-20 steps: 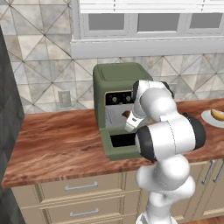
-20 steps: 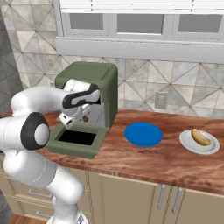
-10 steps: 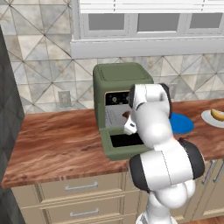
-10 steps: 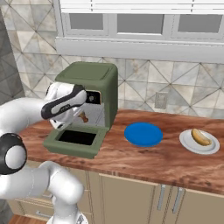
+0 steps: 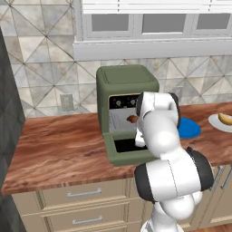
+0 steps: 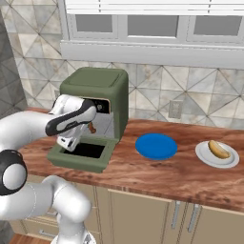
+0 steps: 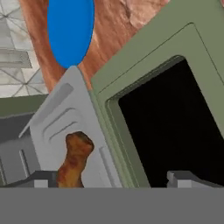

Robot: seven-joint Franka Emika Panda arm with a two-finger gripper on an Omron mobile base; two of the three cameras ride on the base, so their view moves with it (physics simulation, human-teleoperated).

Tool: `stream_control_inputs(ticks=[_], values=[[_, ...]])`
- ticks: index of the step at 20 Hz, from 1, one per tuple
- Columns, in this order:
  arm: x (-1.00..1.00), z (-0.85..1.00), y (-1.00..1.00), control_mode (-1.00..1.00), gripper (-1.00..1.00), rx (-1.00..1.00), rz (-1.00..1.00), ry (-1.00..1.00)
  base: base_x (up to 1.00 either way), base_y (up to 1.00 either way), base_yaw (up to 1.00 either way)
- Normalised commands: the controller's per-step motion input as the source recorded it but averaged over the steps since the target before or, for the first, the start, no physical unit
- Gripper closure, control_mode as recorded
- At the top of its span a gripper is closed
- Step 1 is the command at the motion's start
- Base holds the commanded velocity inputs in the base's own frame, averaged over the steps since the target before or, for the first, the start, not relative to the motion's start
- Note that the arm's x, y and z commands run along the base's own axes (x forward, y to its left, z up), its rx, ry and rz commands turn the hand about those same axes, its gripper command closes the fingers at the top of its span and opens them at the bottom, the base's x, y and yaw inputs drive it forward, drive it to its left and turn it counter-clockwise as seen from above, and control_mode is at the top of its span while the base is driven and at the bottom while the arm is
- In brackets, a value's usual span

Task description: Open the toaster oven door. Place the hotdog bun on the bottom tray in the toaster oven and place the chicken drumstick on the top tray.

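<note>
The olive-green toaster oven stands on the counter with its door dropped flat. The chicken drumstick lies on a grey tray inside the oven. My gripper hovers over the open door in front of the cavity. Its jaws are wide open and hold nothing, and the drumstick is close to one fingertip. The hotdog bun rests on a white plate far to the right.
A blue plate lies on the wooden counter between the oven and the bun's plate. A tiled wall with an outlet runs behind. Drawers and cabinet doors sit below the counter's front edge.
The jaws are wide open, and the drumstick stays on the tray. The arm has swung and drawn back from the cavity.
</note>
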Motion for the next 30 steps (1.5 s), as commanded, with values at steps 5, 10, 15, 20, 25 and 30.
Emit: stream_control_inputs(ticks=[5,10,15,20,25,30], values=[[-0.26,0.31,0.07,-1.00,-1.00,-0.35,0.40,0.30,0.00,0.00,0.00],[-0.09,0.18,0.53,-1.00,-1.00,-0.35,0.45,0.41,0.00,0.00,0.00],[0.00,0.27,0.37,-1.00,-1.00,-0.28,0.47,0.48,0.00,0.00,0.00],[0.22,0.25,0.10,-1.00,-1.00,-0.28,0.41,0.37,0.00,0.00,0.00],[0.42,0.56,0.01,-1.00,-1.00,-0.20,0.30,0.22,0.00,0.00,0.00],[0.77,0.50,0.03,-1.00,-1.00,-0.16,0.23,0.15,0.00,0.00,0.00]])
